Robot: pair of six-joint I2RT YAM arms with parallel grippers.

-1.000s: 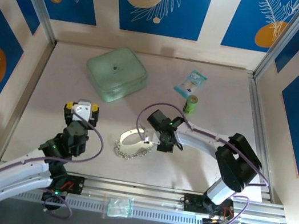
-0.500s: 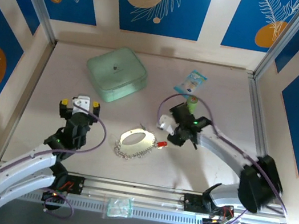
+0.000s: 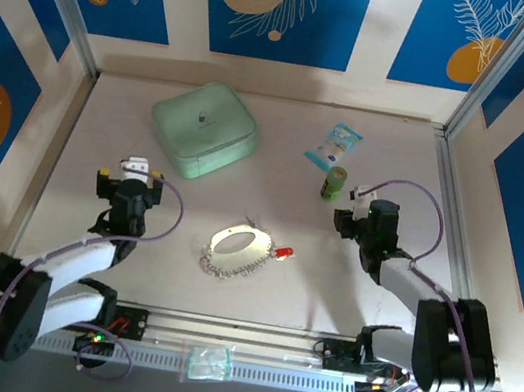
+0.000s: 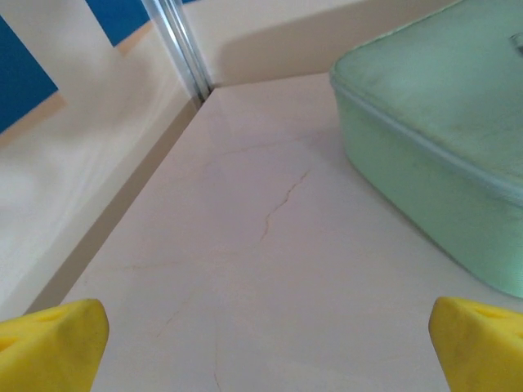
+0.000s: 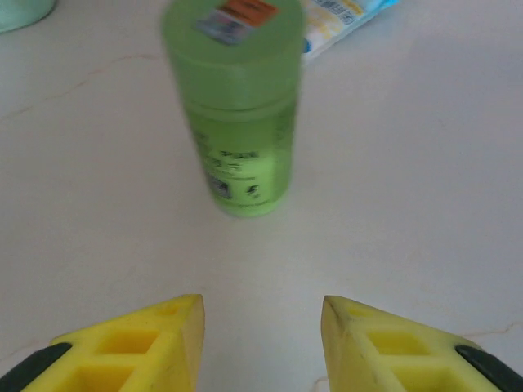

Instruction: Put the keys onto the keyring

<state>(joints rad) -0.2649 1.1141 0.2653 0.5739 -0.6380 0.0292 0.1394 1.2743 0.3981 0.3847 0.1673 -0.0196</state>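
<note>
1. Left gripper: I see its yellow fingertips in the bottom corners of the left wrist view, spread wide, with only bare table between them. From above it sits at left of centre.

2. Right gripper: its fingertips stand moderately apart and grip nothing. In the top view it is right of centre.

3. Green cylinder: upright and capped, straight ahead of the right fingers but apart from them. I cannot see its contents, and its label is blurred.

4. Blue-and-white sachet: cut off at the upper edge of the right wrist view.

5. Mint-green pouch: closed, at upper right of the left wrist view, so I cannot tell what is inside.

6. Keyring: flat on the table at centre of the top view, with its silvery fringe along the lower edge.

7. Red key: just right of the hoop. I cannot tell whether they touch.
</note>
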